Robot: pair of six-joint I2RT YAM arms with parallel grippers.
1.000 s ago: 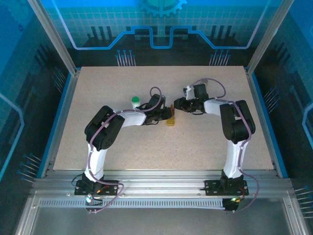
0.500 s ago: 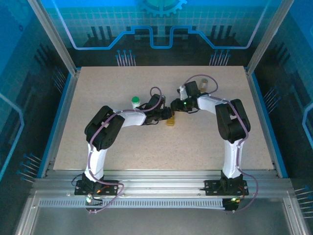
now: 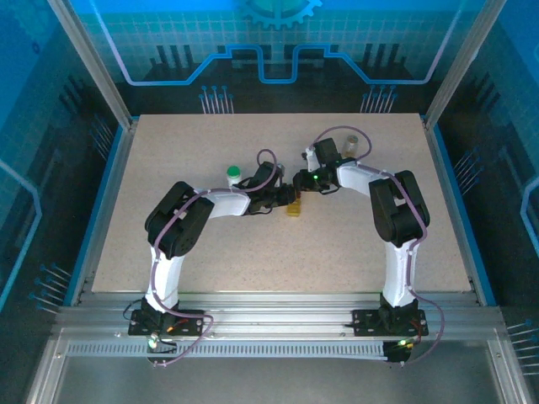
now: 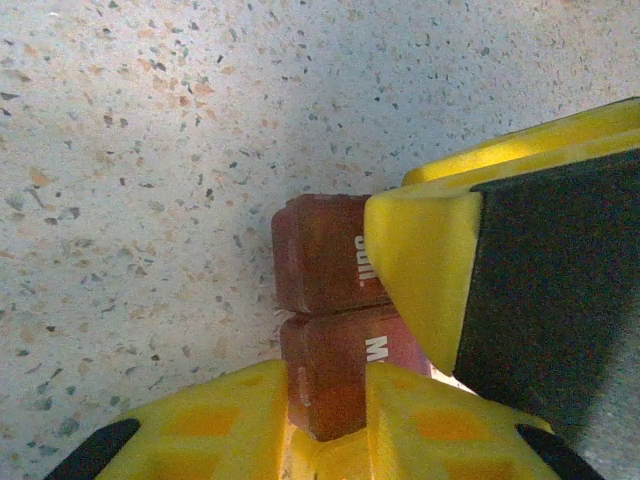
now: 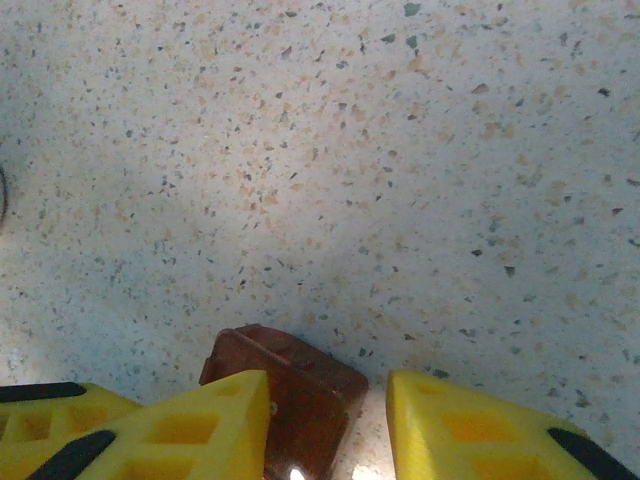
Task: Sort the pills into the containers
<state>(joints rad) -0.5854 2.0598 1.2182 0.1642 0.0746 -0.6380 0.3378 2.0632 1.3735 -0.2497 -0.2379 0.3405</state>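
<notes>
**Item:** two dark red blocks (image 4: 325,290), small, with white lettering. They are at the table's (image 3: 253,261) centre, just beyond the yellow block (image 3: 293,209) and right of the green-capped bottle (image 3: 233,174). Whether they rest on the surface or are raised off it cannot be told.

**Held by:** left gripper (image 4: 370,330), clamped tight across them.

**Right gripper** (image 5: 325,400): part-open and straddling a corner of one block. One finger is against it, a gap shows at the other, and nothing is gripped.

**Step, as judged:** arranging the blocks.

**Handling:** firm left grip with the blocks level. The right jaws should close gently, without twisting.

**Obscured:** the lettering is cut off by a finger.
</notes>
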